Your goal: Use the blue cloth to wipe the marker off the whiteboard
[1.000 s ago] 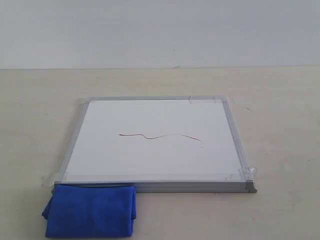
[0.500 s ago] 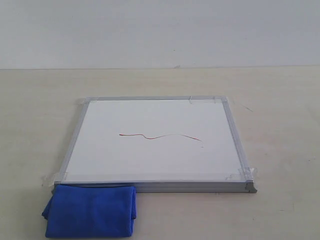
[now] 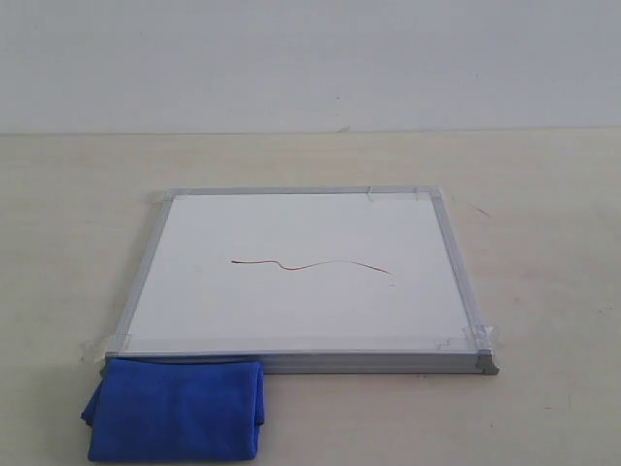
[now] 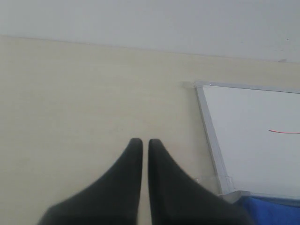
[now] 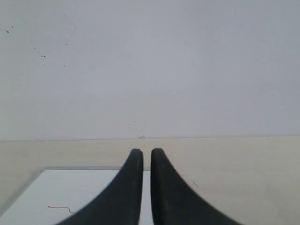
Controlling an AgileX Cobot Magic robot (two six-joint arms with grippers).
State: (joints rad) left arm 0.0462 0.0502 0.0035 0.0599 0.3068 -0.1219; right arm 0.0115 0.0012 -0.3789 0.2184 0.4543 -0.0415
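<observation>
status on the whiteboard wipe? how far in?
Done: nothing. The red line is whole on the whiteboard. In hand: nothing; the blue cloth lies folded at the board's near left corner, and the left claw and right claw are shut and empty. Left: grab cloth, wipe.

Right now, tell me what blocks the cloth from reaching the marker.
Nothing visible does. The cloth lies off the whiteboard's near left corner; only the low frame and bare board lie between it and the marker.
</observation>
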